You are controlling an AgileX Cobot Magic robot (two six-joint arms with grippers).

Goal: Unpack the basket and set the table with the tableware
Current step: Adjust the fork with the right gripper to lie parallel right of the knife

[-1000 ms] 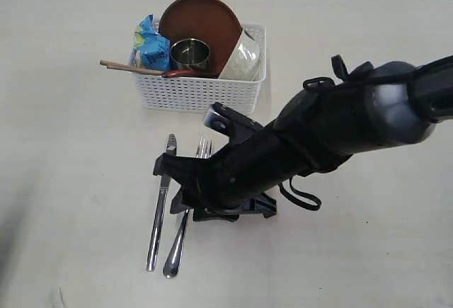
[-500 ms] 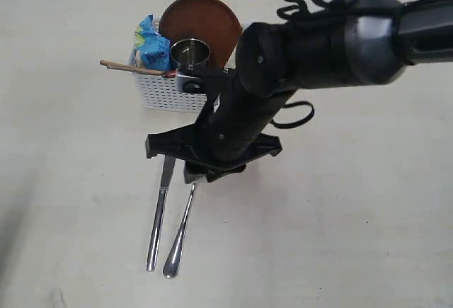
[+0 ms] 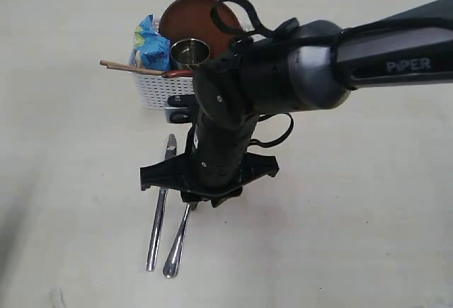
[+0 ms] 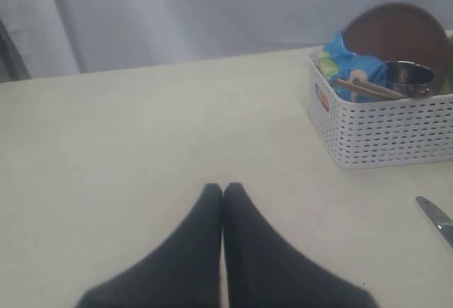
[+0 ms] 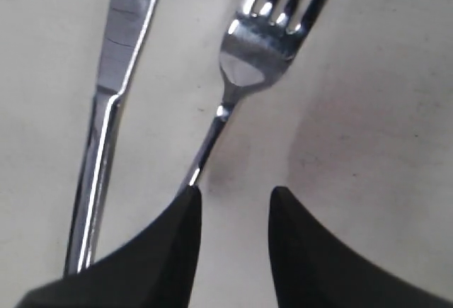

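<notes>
Exterior view, near edge first. Knife (image 3: 155, 231) and fork (image 3: 177, 246) lay flat on the table (image 3: 354, 244). They were side by side, close but not touching, handles toward the near edge, knife on the left-edge side. Both sat a bit left of the table's middle.

Right arm (image 3: 297, 74) came in from the right edge, crossed the middle and bent down over the far halves of both pieces. Right gripper (image 5: 230, 196) pointed down at the fork's neck. In the right wrist view its fingers (image 5: 177, 241) were spread, with bare table showing in the gap. The fork handle ran under the tip of one finger, not between the two. Could not tell whether that finger touched the handle. The knife lay just beside, outside the fingers.

Left gripper (image 4: 223, 193) had its fingers pressed together tip to tip over bare table, well apart from the cutlery. Only the knife tip showed in the left wrist view.

Farther back, the basket (image 3: 157, 90) stood upright toward the far edge, partly hidden by the arm. Contents:
- Plate (image 3: 187, 14) stood on edge at the far wall.
- Cup (image 3: 190, 54) stood upright in front of the plate.
- Snack bag (image 3: 150, 44) was at the left end.
- Chopsticks (image 3: 127, 67) lay across the rim, sticking out past the left end.
- Spoon (image 3: 180, 73), dark red, was just below the cup at the near wall.
</notes>
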